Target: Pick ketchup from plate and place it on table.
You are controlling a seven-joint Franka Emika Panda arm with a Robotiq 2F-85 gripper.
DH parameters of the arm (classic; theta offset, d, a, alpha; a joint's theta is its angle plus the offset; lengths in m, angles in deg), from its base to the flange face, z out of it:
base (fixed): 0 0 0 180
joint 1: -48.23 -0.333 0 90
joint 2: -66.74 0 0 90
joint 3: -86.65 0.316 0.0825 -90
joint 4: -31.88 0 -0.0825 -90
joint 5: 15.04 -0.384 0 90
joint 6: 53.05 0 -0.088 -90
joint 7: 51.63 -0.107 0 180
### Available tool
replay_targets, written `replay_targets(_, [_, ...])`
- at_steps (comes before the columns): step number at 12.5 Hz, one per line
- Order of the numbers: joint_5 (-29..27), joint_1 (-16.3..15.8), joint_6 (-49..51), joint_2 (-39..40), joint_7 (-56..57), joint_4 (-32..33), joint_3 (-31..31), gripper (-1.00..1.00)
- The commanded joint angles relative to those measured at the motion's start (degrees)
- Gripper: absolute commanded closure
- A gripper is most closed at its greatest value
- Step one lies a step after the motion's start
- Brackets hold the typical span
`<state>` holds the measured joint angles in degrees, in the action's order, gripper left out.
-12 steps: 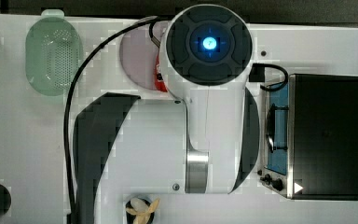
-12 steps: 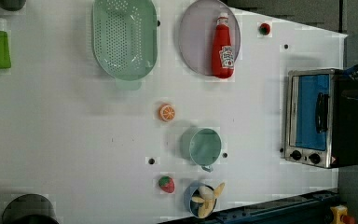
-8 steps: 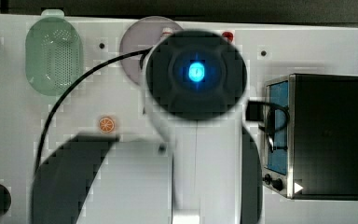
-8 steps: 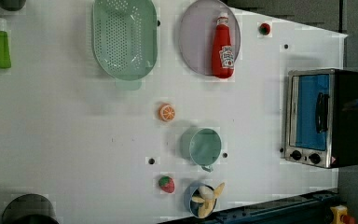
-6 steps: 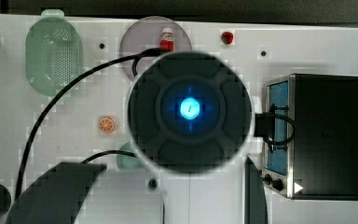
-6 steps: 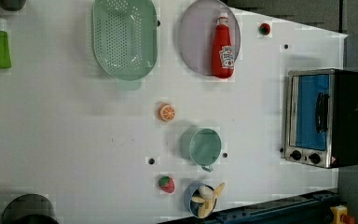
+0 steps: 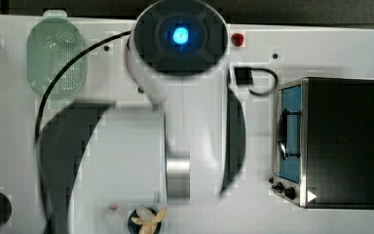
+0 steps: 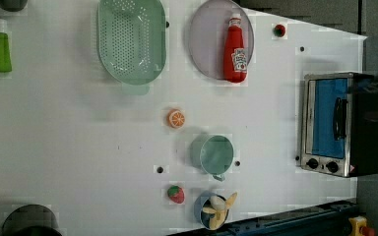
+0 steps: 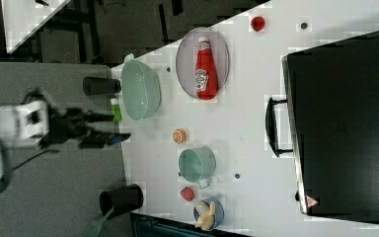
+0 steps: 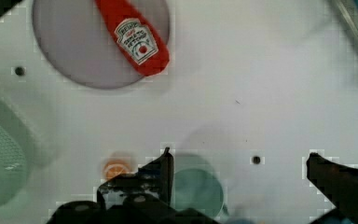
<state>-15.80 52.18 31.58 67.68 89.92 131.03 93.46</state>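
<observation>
The ketchup is a red bottle with a white label, lying flat on the pale round plate at the far side of the white table. The right view shows the ketchup lying on the plate too. My gripper hangs well off to the right view's left, apart from the bottle. In the wrist view my gripper is open, its dark fingers wide apart with nothing between them, and the ketchup and plate lie beyond them. In the top view my arm covers the plate.
A green strainer sits beside the plate. An orange slice, a green cup, a strawberry and a banana bowl stand mid-table. A toaster oven is at the left view's right. A small red round thing lies past the plate.
My arm has swung across the top view, first down toward the middle, then back up over the plate. The ketchup lies on the plate as before.
</observation>
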Motion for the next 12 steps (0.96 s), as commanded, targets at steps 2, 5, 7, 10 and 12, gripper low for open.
replay_targets(2, [0.2,-0.8,-6.0,10.4,16.4,1.6,0.4,-1.0])
replay_targets(5, [0.7,-1.5,-13.0,17.1,20.2,1.5,0.4,-1.0])
replay_targets(7, [3.0,-2.2,-17.9,21.6,21.6,1.0,0.4,-1.0])
replay_targets(10, [5.8,-3.1,-28.0,27.8,22.5,0.5,0.4,-1.0])
replay_targets(12, [7.7,-3.6,-34.0,31.5,26.1,0.2,0.4,-1.0])
